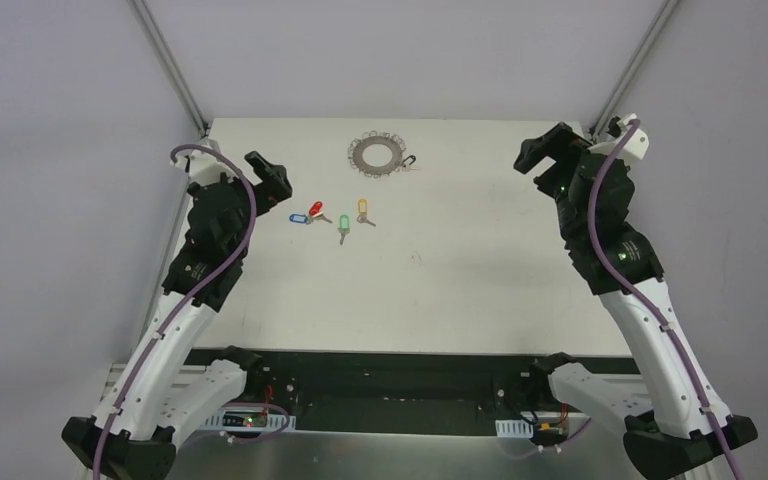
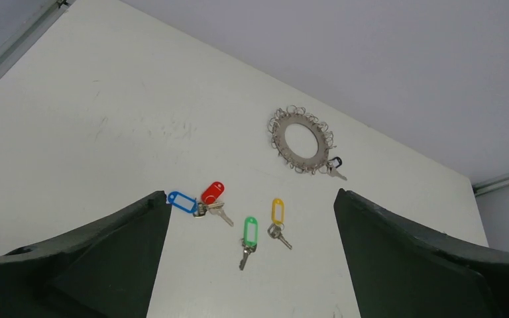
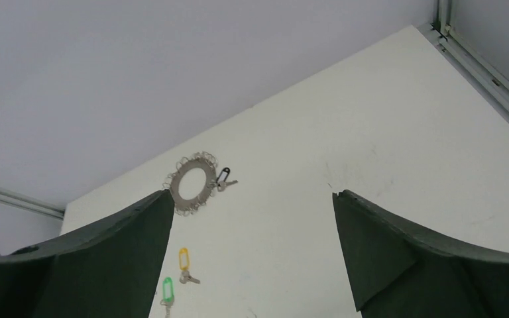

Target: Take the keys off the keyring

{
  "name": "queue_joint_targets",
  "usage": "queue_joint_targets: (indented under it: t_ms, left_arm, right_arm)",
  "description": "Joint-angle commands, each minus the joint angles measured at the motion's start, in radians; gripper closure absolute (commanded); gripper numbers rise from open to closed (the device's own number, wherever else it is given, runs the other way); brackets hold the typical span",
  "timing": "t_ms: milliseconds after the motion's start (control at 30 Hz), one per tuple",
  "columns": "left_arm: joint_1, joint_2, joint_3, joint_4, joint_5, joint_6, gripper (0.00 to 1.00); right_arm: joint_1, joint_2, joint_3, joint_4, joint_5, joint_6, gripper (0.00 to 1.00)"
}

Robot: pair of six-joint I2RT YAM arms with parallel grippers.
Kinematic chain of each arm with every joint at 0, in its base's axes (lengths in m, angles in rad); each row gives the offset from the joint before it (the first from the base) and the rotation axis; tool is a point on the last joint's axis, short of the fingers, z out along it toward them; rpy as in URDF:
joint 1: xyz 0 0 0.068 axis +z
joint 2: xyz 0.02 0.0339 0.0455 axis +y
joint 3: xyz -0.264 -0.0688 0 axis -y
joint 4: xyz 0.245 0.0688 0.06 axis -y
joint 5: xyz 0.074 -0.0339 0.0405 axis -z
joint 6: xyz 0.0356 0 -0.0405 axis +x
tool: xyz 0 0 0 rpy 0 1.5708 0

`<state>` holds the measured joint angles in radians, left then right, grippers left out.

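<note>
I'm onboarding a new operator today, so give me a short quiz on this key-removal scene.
1. How many keys lie loose on the table, away from the keyring? A) two B) four C) six
2. True or false: the left gripper is shut on a key.
3. Fill in: the key lying against the keyring's rim has a ____ tag.

Key
1. B: blue-tag key, red-tag key, green-tag key, yellow-tag key.
2. False: the left gripper and the right gripper are both open and hold nothing.
3. Dark: the dark-tag key.
</note>
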<state>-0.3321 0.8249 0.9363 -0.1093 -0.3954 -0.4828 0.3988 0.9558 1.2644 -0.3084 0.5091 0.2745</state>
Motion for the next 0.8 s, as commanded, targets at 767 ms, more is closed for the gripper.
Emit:
queue_joint_targets:
  t_ms: [767]
  left_arm:
    - [0.002,0.843,0.433,-0.075,0.280,-0.083,0.10]
  right_arm:
    - [0.000,-0.183,-0.191,-0.163,-0.067,0.078,0.01]
